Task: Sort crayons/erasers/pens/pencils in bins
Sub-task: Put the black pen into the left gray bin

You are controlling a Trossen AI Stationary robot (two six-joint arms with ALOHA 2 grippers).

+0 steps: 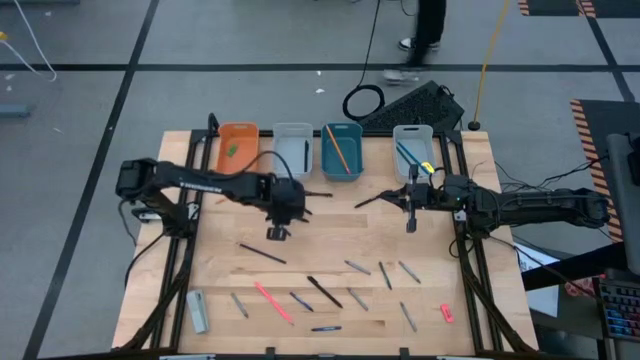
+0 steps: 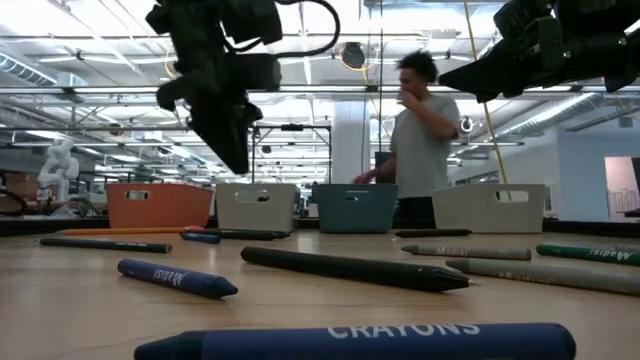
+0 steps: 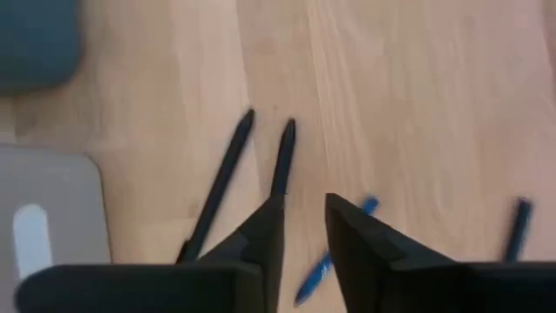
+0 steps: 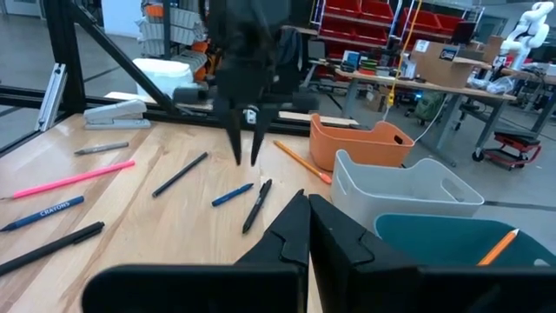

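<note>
Pens [image 3: 280,161] lie close below the empty, slightly parted left pincer [image 3: 304,222]; it risks pinching both together.

4 bins [image 2: 265,207] behind scattered crayons [image 2: 176,277]

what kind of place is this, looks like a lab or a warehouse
Most likely a robotics lab or workshop in a large open industrial hall. Behind the wooden table stand shelves of red storage bins, workbenches with cables and gear, and a white robot arm; a person stands nearby.
</note>
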